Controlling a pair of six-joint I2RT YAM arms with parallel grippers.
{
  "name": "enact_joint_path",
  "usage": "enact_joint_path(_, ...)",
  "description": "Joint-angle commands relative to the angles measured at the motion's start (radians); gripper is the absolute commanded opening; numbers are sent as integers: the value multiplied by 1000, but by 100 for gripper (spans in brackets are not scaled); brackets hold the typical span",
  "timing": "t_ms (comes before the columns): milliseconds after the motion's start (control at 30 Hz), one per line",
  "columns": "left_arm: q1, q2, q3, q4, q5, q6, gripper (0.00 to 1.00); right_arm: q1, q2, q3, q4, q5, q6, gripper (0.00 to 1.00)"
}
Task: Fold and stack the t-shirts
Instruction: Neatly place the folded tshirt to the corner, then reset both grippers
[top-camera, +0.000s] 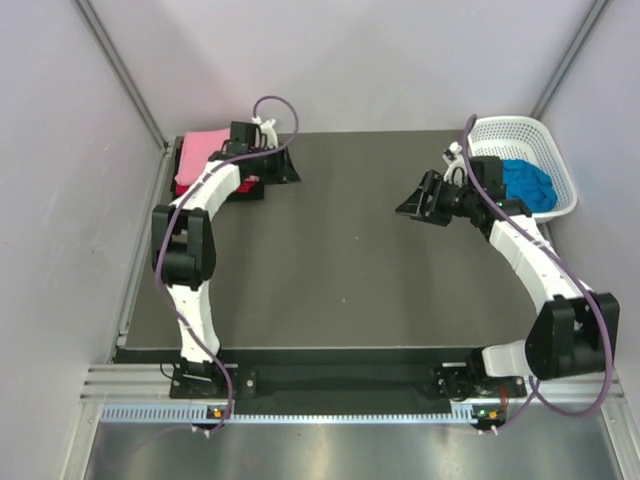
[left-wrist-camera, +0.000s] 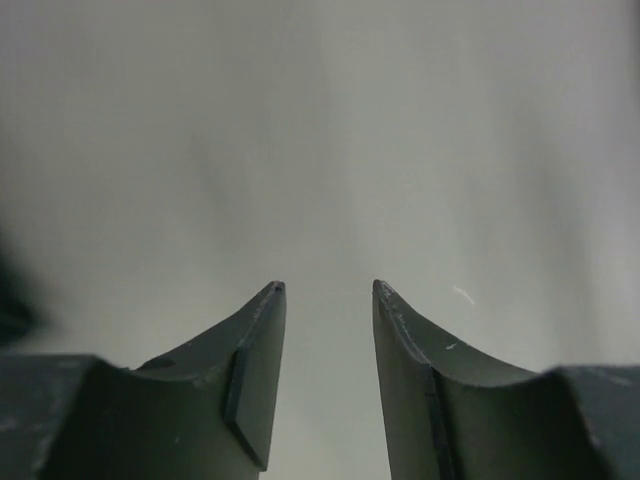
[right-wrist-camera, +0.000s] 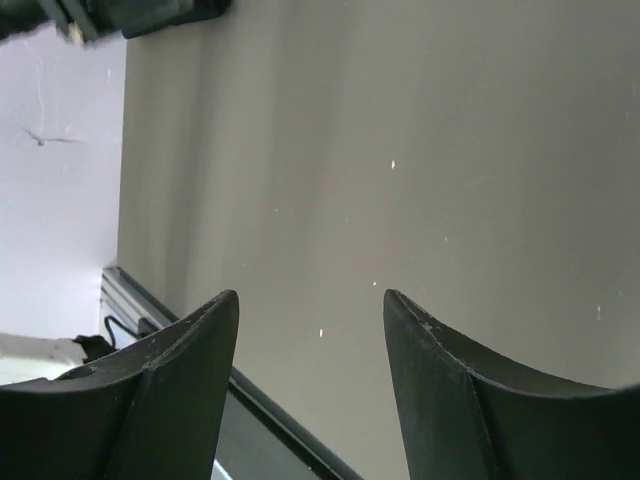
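At the table's back left corner lies a folded stack of t-shirts, the light pink one (top-camera: 205, 146) on top of the red one (top-camera: 186, 185). A dark layer (top-camera: 246, 192) shows under the red edge; I cannot tell whether it is cloth. My left gripper (top-camera: 286, 166) hovers just right of the stack, open and empty (left-wrist-camera: 328, 288), facing bare table. The bright blue t-shirt (top-camera: 527, 184) lies crumpled in the white basket (top-camera: 520, 130). Left of the basket my right gripper (top-camera: 410, 204) is open with nothing between its fingers (right-wrist-camera: 310, 295).
The dark table top (top-camera: 340, 260) runs between the two arms. Pale walls and metal frame posts close in the back and sides. The white lattice basket sits at the back right corner, close to my right forearm.
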Motion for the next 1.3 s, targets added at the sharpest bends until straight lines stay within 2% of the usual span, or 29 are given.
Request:
enact_joint_path(0,-124,-241,-169,95,109,-56,44,25,-156,-38,-24,76,-22,61)
enact_joint_path(33,-188,-287,-280,121,98,-68,44,29,-176,-44,-31,82,-22,61)
enact_joint_path(200,-334,-581,-539,246,20,-174,44,48,-301,-84,-94,142,-50,67)
enact_joint_path(267,-366,-692,-630,264,-20,-194,51,49,-359,-101,-103,159,-56,84)
enact_joint_path(300,-371,-728,-657,270,-44,-200,84,51,-379,-113,-110,160,-57,99)
enact_joint_path(333,-371,-762,-701,273,-55,-203,99,51,-396,-119,-117,160,-65,100)
enact_joint_path(567,-371,-1061,-841,266,-164,-203,99,48,-580,-190,-177,260,-79,99)
enact_joint_path(733,-371,-1178,-904,316,-180,-209,99,48,-617,-230,-159,269,-47,100)
enact_joint_path(1267,-371,-1234,-895,267,-177,-215,99,49,-629,-263,-137,269,-38,100)
